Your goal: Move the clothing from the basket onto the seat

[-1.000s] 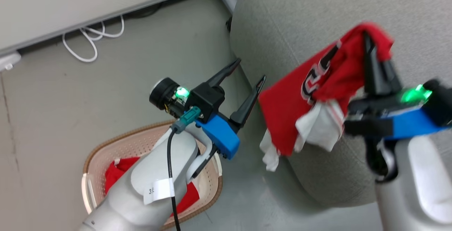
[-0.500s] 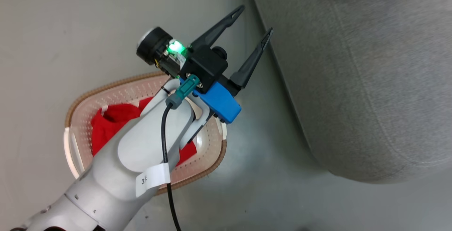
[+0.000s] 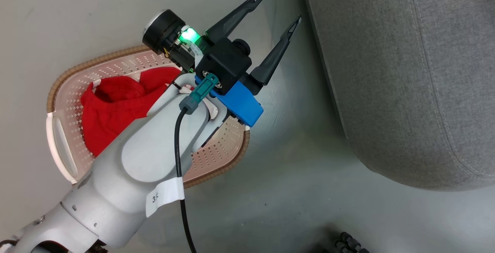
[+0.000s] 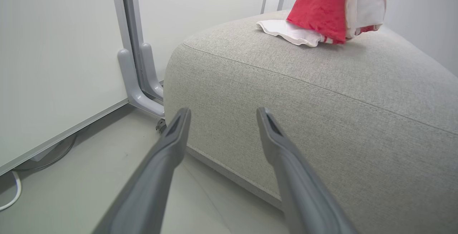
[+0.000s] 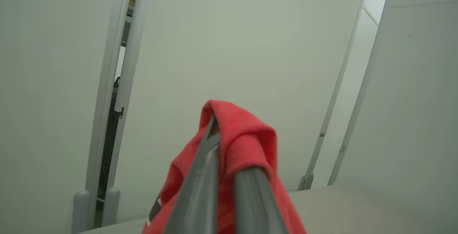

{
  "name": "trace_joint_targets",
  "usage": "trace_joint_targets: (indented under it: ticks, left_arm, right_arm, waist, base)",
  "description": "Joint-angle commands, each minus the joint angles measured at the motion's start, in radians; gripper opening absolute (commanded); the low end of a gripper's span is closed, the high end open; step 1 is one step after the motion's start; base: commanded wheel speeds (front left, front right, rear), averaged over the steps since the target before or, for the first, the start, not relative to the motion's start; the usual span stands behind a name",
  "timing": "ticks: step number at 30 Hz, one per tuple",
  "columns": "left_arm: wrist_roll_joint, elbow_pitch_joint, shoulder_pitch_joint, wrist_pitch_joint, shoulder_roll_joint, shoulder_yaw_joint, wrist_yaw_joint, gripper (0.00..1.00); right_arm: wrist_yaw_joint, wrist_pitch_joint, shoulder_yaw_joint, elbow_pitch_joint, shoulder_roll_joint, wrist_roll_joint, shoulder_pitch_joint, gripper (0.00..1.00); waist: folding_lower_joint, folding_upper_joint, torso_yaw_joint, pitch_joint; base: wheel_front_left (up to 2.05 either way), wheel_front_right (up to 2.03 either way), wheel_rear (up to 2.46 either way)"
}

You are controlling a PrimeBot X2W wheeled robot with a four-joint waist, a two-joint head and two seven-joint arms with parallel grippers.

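Observation:
A red garment lies crumpled in the basket, a cream perforated tub with a brown rim on the floor. My left arm reaches over the basket, and my left gripper stands open and empty between it and the grey seat. In the left wrist view the left gripper points at the seat's side. A red and white garment hangs above the seat, its white hem resting on top. My right gripper is shut on that red garment, lifted over the seat.
Grey metal posts stand on feet by the seat's far corner, against white wall panels. A white cable lies on the floor by the wall. Something dark shows at the head view's bottom edge.
The head camera has tilted down toward the basket, so the right gripper and its red top have left that view. My left gripper stays open above the basket.

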Motion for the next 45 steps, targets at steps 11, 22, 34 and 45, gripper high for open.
trace_joint_targets:
  ticks: [11, 22, 34, 45]
  left_arm:
    - [0.004, -0.021, -0.031, -0.005, 0.017, -0.001, 0.008, 1.00]
    - [-0.011, -0.019, -0.003, -0.015, 0.020, 0.003, 0.022, 1.00]
    - [-0.041, -0.024, 0.112, -0.027, -0.010, 0.066, 0.036, 1.00]
    - [-0.024, -0.105, 0.347, -0.027, -0.009, 0.278, 0.060, 1.00]
  right_arm:
    - [0.000, -0.004, 0.041, 0.251, 0.081, -0.033, 0.105, 0.00]
    - [0.000, -0.004, 0.045, 0.290, 0.118, -0.009, 0.169, 1.00]
    - [0.000, -0.004, -0.009, 0.087, 0.197, -0.066, 0.459, 1.00]
    - [0.000, -0.004, 0.141, -0.142, 0.277, -0.068, 0.645, 1.00]
  waist:
    - [-0.0002, 0.0000, 0.024, 0.029]
    - [-0.0002, 0.0000, 0.017, -0.015]
    - [-0.0002, 0.0000, 0.023, -0.210]
    - [-0.0002, 0.0000, 0.044, -0.431]
  base:
    - [0.00, 0.00, 0.00]
    - [0.00, 0.00, 0.00]
    - [0.00, 0.00, 0.00]
    - [0.00, 0.00, 0.00]
